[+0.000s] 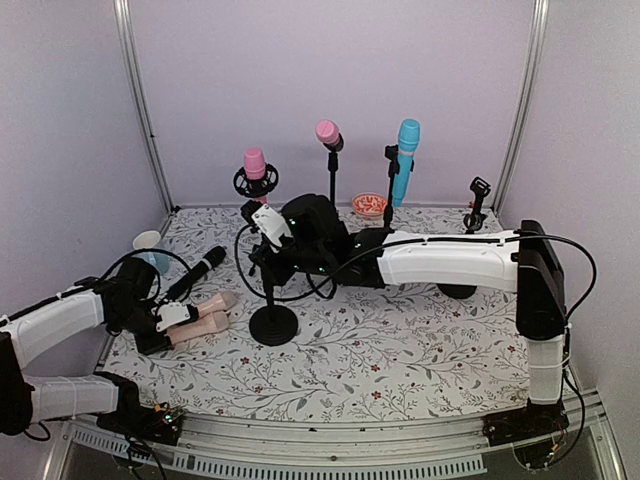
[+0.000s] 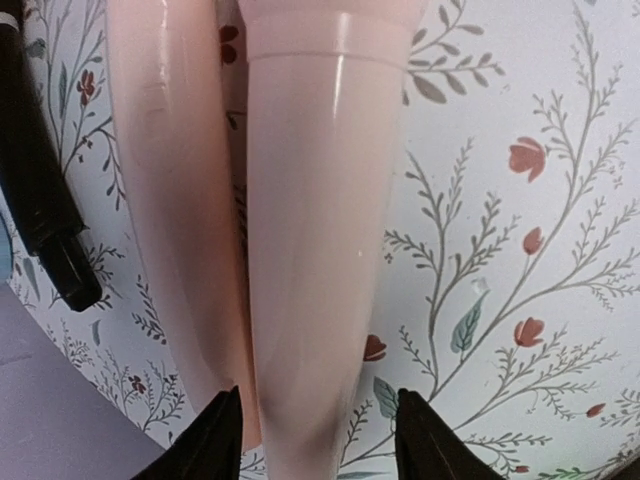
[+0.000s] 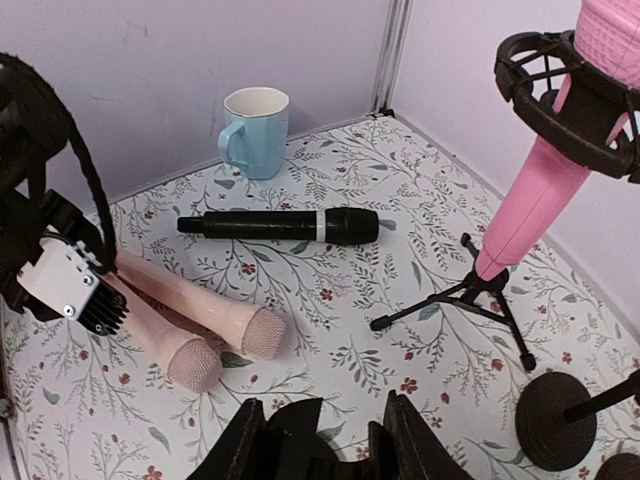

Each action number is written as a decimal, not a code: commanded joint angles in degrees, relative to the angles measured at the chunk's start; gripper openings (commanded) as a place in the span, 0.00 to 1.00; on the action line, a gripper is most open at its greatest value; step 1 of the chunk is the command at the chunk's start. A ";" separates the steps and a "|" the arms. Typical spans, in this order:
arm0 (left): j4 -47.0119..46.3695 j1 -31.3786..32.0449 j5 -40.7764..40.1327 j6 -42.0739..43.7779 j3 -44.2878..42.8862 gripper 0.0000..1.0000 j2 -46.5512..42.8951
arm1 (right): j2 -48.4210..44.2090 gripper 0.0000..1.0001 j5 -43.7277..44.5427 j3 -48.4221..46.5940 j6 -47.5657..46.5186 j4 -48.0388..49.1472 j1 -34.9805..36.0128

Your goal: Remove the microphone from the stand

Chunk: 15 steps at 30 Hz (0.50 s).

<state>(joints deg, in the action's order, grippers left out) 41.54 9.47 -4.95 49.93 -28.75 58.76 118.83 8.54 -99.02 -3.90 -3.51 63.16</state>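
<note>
Left gripper (image 2: 320,396) is down low at the table's (image 1: 420,350) 8 o'clock. Its fingers (image 2: 215,445) stand either side of the peach microphone (image 2: 315,220), and there's a sliver of cloth showing on one side: jaws apart, no clamp. That microphone lies flat on the flowered cloth, off any stand, right up against a second peach microphone (image 2: 165,180) at its 9 o'clock in the left wrist view. A black microphone (image 3: 280,226) lies just past the pair toward 10 o'clock, and a blue mug (image 3: 255,130) sits in the corner behind it.

Right arm reaches in from 3 o'clock to the middle. The right gripper (image 3: 325,400) is up at the top of the round-base stand (image 1: 273,325), with something dark between its fingers. Clamped or not, I can't tell.

Along 12 o'clock, a pink microphone in a ring mount (image 1: 255,163), another pink microphone (image 1: 327,132) and a blue microphone (image 1: 405,160) sit on their own stands.
</note>
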 commanded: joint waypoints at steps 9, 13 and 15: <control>1.09 0.02 5.17 -2.69 -4.59 0.63 -0.51 | -11.88 0.20 8.71 14.38 -4.00 -0.40 -5.13; 1.06 0.04 6.47 -3.14 -5.27 0.68 -0.48 | -17.83 0.20 10.46 21.24 -3.34 -0.40 -7.78; 1.09 0.03 7.23 -3.39 -5.42 0.69 -0.55 | -20.78 0.20 11.93 24.66 -3.61 -0.39 -9.04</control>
<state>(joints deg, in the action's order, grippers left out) 41.98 9.47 -0.30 47.55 -32.27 58.76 103.79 14.35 -79.79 -5.87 -1.52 57.52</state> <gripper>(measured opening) 0.677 0.364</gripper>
